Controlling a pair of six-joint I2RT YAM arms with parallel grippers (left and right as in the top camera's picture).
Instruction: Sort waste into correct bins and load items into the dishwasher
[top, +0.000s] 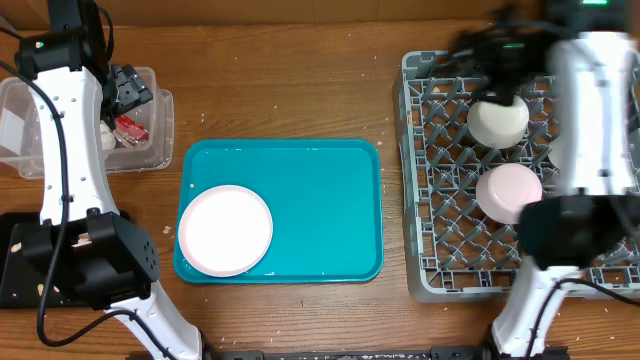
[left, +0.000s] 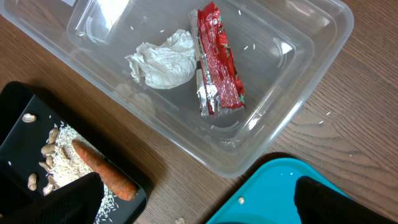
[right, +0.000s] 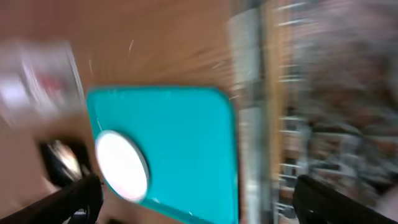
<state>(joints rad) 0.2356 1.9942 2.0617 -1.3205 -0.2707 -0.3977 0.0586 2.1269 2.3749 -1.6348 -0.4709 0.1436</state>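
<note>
A white plate (top: 225, 230) lies at the front left of the teal tray (top: 320, 210). The grey dishwasher rack (top: 430, 180) at the right holds a white cup (top: 497, 121) and a pink bowl (top: 508, 191). A clear bin (left: 286, 81) holds a red wrapper (left: 217, 59) and a crumpled white tissue (left: 161, 59). A black tray (left: 25, 124) holds a carrot (left: 102, 167), rice and peanuts. My left gripper (left: 193, 199) is open and empty above the bin's edge. My right gripper (right: 196, 199) is open and empty over the rack; its view is blurred.
The clear bin (top: 150, 120) stands at the back left and the black tray (top: 15, 260) at the front left. Bare wooden table (top: 290, 90) lies behind the teal tray and between the tray and the rack.
</note>
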